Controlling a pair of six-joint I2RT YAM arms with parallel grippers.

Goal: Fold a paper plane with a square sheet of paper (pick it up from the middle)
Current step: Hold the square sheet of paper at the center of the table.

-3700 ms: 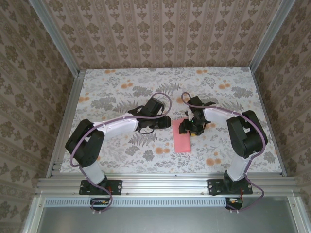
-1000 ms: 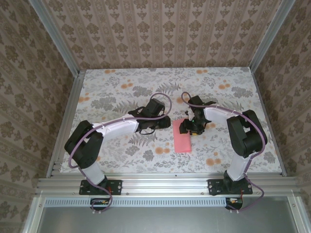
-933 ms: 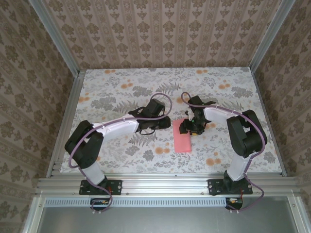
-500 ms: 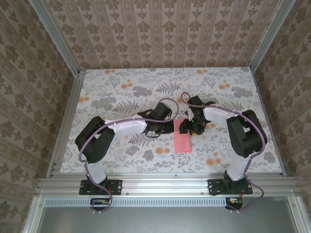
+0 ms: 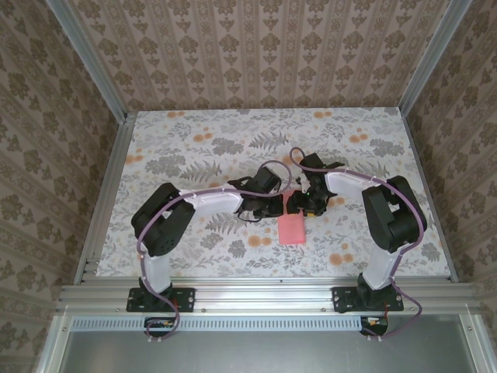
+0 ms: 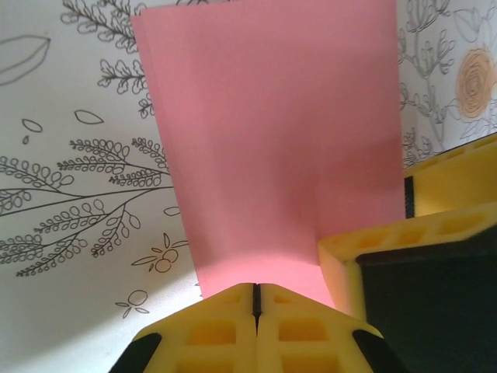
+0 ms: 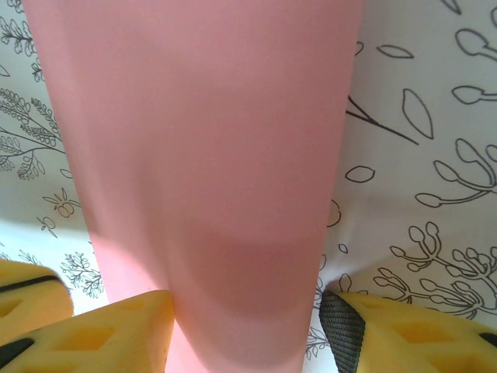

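The square sheet of paper (image 5: 293, 231) lies folded into a pink oblong on the table, between the two arms. My left gripper (image 5: 279, 208) is shut. In the left wrist view its joined tips (image 6: 255, 289) rest at the far end of the sheet (image 6: 272, 140), and I see no paper between them. My right gripper (image 5: 305, 207) is at the sheet's far end. There the sheet (image 7: 202, 155) lies under one finger of the right gripper (image 7: 245, 342), while the other stands beside its edge. One right finger (image 6: 388, 233) stands beside the left tips. The paper plane is out of view.
The floral table cover (image 5: 194, 148) is bare around the sheet. Patterned walls close in the back and both sides. A metal rail (image 5: 256, 294) runs along the near edge by the arm bases.
My left gripper has shut and swung right, from beside the sheet onto its far end next to the right gripper. The right arm has not moved.
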